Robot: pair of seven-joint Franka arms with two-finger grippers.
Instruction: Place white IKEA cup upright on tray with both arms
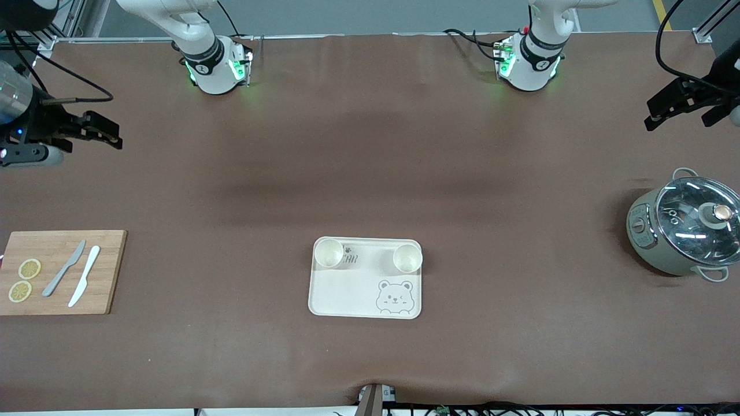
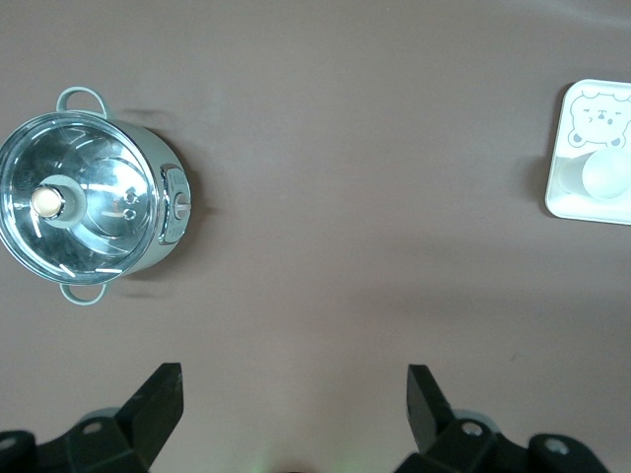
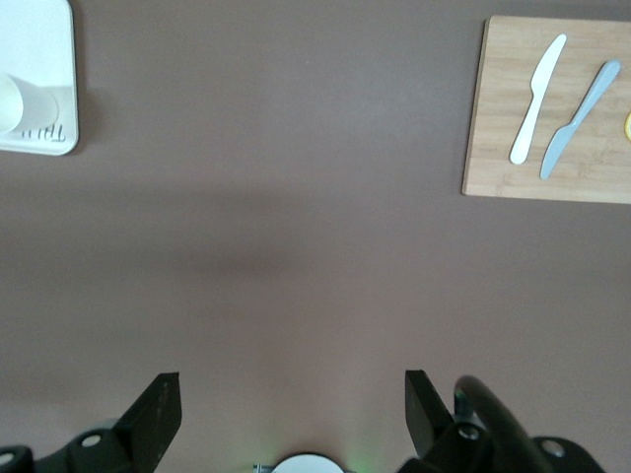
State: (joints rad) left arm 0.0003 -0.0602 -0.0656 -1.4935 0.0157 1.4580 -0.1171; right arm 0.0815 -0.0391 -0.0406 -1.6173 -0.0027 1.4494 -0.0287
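Table (image 1: 370, 173) first: nothing on it between the arms and the tray, so collision risk on any further move looks low.

Pot (image 1: 685, 231) with the glass lid sits at the left arm's end. Left gripper (image 1: 676, 110) hangs over bare table above it, fingers spread wide, holding nothing. If that arm drops straight down it would clear the lid knob; the pot's the only real hazard on that end.

Cutting board (image 1: 60, 271) at the right arm's end, with two knives (image 1: 75, 275) and two lemon slices (image 1: 24, 280) on it. Right gripper (image 1: 101, 132) is over bare table, farther from the camera than the board, also wide open and empty. Both arms are out at the ends, the right one still moving.

Tray (image 1: 347, 294) sits mid-table, near the camera edge. Two white cups (image 1: 368, 256) stand on it mouth-up, one in each corner on the edge farther from the camera. So placement looks done.

Residual risks, my read:
- both cups sit close to the tray rim; a nudge to the tray could tip one over it
- the cup toward the right arm's end covers part of the tray lettering, so it's well inside; the other looks tighter to the corner
- a re-grasp by either arm would be the likeliest way to knock one down
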